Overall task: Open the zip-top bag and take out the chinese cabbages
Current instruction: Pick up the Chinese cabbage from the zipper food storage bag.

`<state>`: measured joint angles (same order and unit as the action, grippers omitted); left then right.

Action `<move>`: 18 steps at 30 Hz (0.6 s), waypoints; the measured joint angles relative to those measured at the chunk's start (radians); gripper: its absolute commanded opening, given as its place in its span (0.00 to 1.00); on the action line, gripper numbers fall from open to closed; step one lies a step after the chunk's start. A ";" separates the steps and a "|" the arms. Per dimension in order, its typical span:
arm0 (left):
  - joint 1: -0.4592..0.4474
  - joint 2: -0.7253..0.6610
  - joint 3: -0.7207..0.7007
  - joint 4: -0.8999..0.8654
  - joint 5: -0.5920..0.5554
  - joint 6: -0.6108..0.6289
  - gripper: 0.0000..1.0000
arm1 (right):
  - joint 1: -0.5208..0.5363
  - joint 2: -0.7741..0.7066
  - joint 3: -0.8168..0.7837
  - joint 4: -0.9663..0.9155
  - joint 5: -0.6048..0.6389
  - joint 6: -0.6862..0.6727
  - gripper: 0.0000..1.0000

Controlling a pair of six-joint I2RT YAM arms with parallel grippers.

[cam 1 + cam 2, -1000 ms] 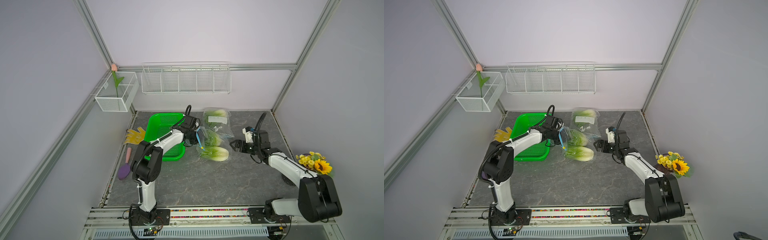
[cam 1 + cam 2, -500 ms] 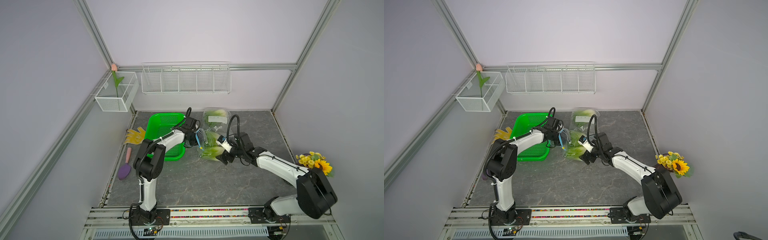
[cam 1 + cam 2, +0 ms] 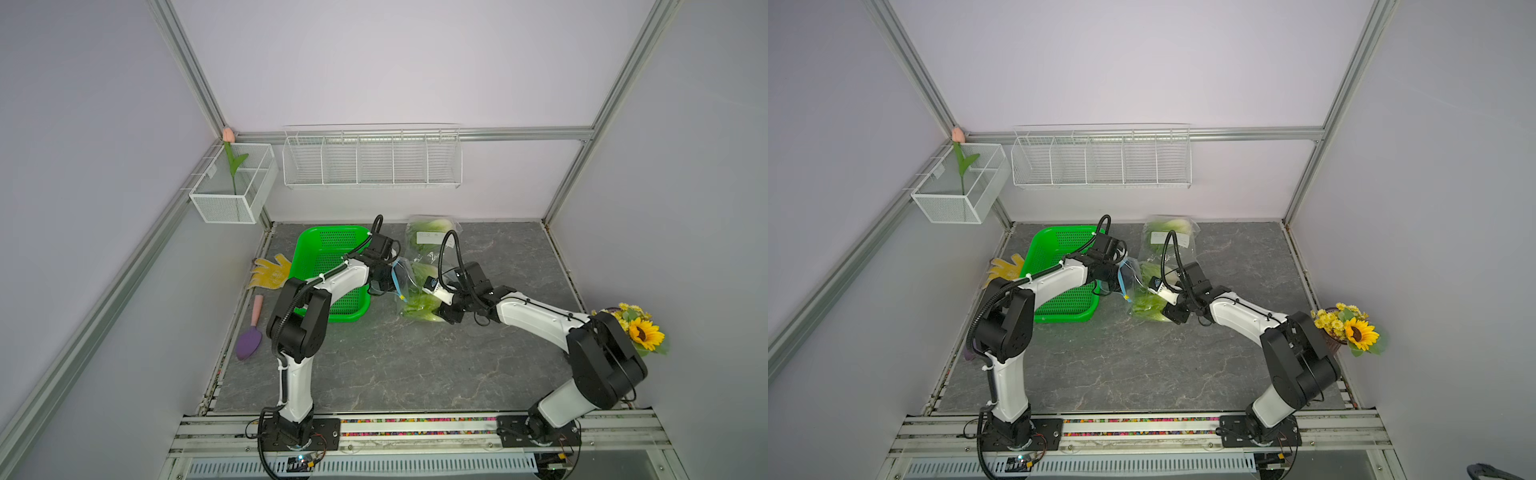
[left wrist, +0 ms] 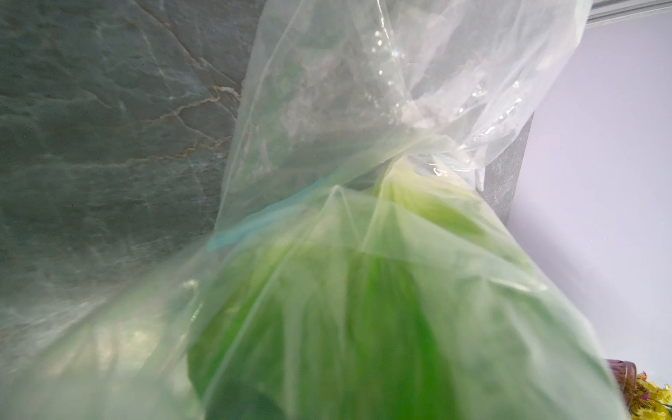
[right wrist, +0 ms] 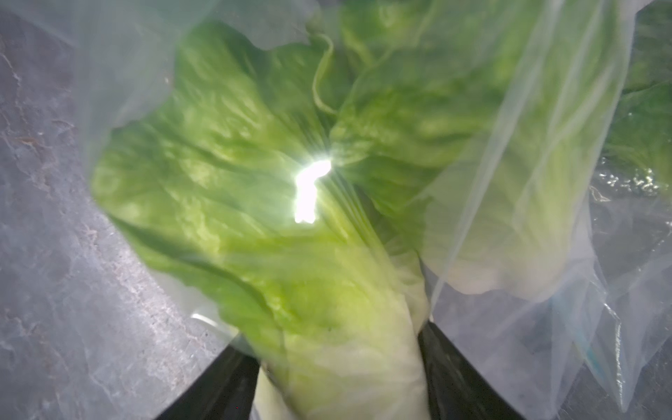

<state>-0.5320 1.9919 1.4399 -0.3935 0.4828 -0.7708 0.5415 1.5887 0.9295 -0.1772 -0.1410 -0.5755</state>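
The clear zip-top bag point(image 3: 409, 276) point(image 3: 1136, 274) lies mid-table, its blue zip strip point(image 4: 254, 222) lifted. My left gripper point(image 3: 390, 279) point(image 3: 1118, 279) is shut on the bag's edge beside the green basket; in the left wrist view the film point(image 4: 363, 145) hides its fingers. A chinese cabbage point(image 3: 419, 308) point(image 3: 1148, 309) lies at the bag's mouth, leaves under the film. My right gripper point(image 5: 338, 392) point(image 3: 444, 311) is shut on its pale base, with black fingers point(image 5: 218, 385) pressed against both sides. Another cabbage point(image 5: 491, 163) lies inside the bag beside it.
A green perforated basket point(image 3: 332, 245) stands left of the bag, under my left arm. A labelled clear bag of greens point(image 3: 432, 237) lies at the back. A yellow glove point(image 3: 270, 272) and a purple trowel point(image 3: 249, 340) lie along the left edge; sunflowers point(image 3: 640, 332) stand far right.
My right arm swung left from the table's right side to the cabbage at the bag's mouth, and its jaws narrowed onto the base. The left gripper kept its hold.
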 measured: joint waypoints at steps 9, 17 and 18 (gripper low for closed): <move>0.028 -0.037 0.000 -0.003 0.068 0.002 0.00 | -0.004 0.024 0.011 -0.002 0.049 -0.024 0.55; 0.073 -0.117 0.000 -0.055 0.111 0.016 0.00 | -0.020 0.045 0.023 -0.001 0.101 -0.024 0.52; 0.078 -0.125 0.000 -0.061 0.115 0.019 0.00 | -0.022 0.046 0.023 -0.001 0.106 -0.024 0.51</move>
<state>-0.4541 1.8671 1.4399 -0.4545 0.5976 -0.7521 0.5194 1.6348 0.9527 -0.1783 -0.0349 -0.5991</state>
